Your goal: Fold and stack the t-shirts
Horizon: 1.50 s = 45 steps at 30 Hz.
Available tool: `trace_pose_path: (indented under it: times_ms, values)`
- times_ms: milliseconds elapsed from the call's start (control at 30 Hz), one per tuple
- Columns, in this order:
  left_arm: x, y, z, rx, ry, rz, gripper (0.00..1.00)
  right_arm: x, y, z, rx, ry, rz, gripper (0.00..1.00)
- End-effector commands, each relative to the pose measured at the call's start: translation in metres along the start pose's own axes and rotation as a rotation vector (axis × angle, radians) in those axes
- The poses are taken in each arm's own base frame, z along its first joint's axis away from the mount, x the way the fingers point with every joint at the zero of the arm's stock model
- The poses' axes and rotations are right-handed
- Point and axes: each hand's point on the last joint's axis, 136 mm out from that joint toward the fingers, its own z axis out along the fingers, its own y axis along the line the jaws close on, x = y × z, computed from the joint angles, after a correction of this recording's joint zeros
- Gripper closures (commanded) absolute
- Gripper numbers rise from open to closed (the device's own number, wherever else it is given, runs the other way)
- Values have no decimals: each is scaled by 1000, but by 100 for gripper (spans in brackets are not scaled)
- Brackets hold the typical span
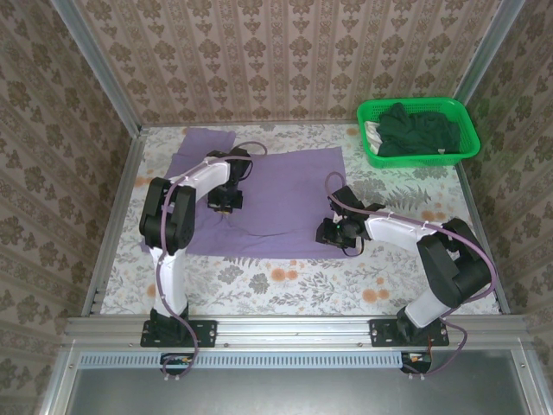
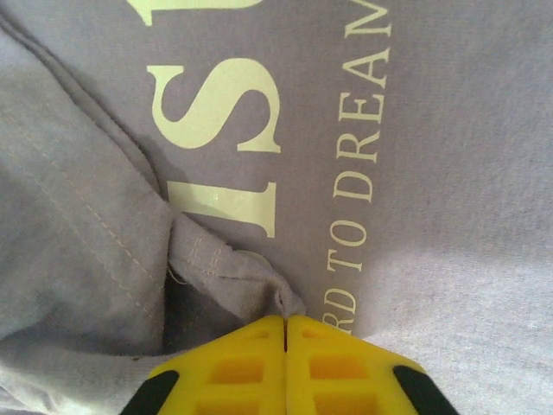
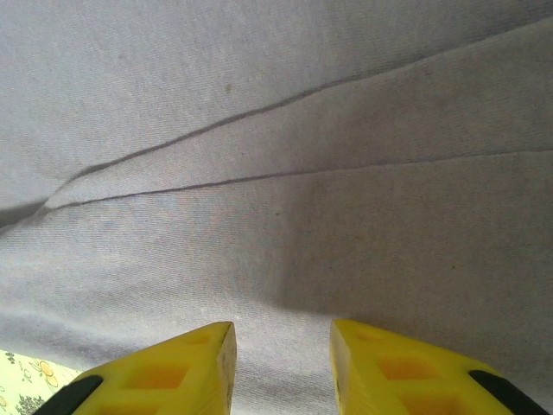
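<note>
left gripper (image 1: 226,204) clamped on the lavender-purple soft cloth t-shirt (image 1: 285,203), right gripper (image 1: 333,232) part open over its edge

in the left wrist view the yellow fingers (image 2: 233,367) meet with no gap, and a raised ridge of hemmed purple cloth runs into their tips; the white chest lettering (image 2: 216,130) lies just ahead of them. the right gripper's yellow fingers (image 3: 173,372) stand apart, holding nothing, with smooth creased cloth under and ahead of them and a sliver of the floral-patterned table (image 3: 22,373) beside one finger. the t-shirt lies spread flat beneath both grippers. well beyond the right gripper and off to its right, dark green cloth t-shirts (image 1: 419,130) are heaped in a bright green plastic basket (image 1: 467,149).
</note>
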Motion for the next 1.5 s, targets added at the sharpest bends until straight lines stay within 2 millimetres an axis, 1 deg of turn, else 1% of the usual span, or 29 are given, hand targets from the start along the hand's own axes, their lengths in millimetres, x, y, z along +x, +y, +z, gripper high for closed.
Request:
trace_pose_path:
  times_ms: [0,100,167,267,300,400,500,600,667,733,800,833,867,900,933,1000,1033,1067,1133,1167,1233,1267,1333,1400,1467]
  values:
    - [-7,3,-6,-6,-31,0,96,4,-5,-4,17,15,0,65]
    - [-11,3,-11,-11,-80,2,97,4,-5,-5,20,15,0,65]
    - [-13,2,-16,-16,-121,5,100,4,-6,-4,21,17,-1,65]
    - [-18,4,-24,-23,-200,0,100,4,-7,-4,24,22,1,65]
    - [-18,-4,-29,-27,-233,22,100,4,-7,-4,25,23,0,65]
    - [-23,-7,-44,-53,-341,43,100,3,-7,-2,27,27,2,65]
    - [-24,-5,-53,-81,-412,35,100,3,-6,-1,28,33,0,65]
    - [-25,-10,-59,-57,-472,28,100,3,-7,0,30,35,1,65]
    - [-28,-19,-58,-17,-501,33,100,3,-6,0,30,37,2,65]
    - [-29,-28,-50,17,-488,55,92,3,-6,1,30,44,0,65]
    - [-25,-30,-38,3,-445,72,81,3,-5,1,31,48,-2,65]
    - [-21,-30,-33,-2,-427,81,72,3,-5,1,33,50,-3,65]
    - [-18,-28,-30,-11,-420,87,61,3,-4,1,33,54,-6,64]
    - [-15,-24,-29,-25,-419,81,53,3,-5,0,35,54,-8,64]
    - [-14,-18,-29,-32,-416,67,42,2,-5,-1,39,53,-7,64]
    - [-13,0,-35,-15,-386,-2,20,0,-7,-6,48,35,-5,64]
    - [-12,9,-41,-6,-377,-36,14,-3,-7,-9,50,23,-2,63]
    - [-13,28,-50,1,-374,-96,11,-5,-8,-13,51,9,3,62]
    - [-10,57,-67,40,-366,-202,9,-10,-9,-23,44,-26,10,62]
    - [-5,73,-75,66,-354,-260,7,-11,-10,-28,39,-43,14,62]
    - [10,99,-88,111,-325,-356,5,-11,-13,-34,34,-65,27,61]
    - [21,111,-91,124,-308,-396,4,-11,-14,-37,26,-73,34,61]
    - [49,125,-85,162,-231,-474,7,-7,-15,-39,10,-79,37,61]
    - [80,127,-71,213,-131,-539,18,0,-16,-35,-14,-67,42,61]
    - [108,122,-53,283,-40,-598,33,6,-17,-31,-30,-46,46,61]
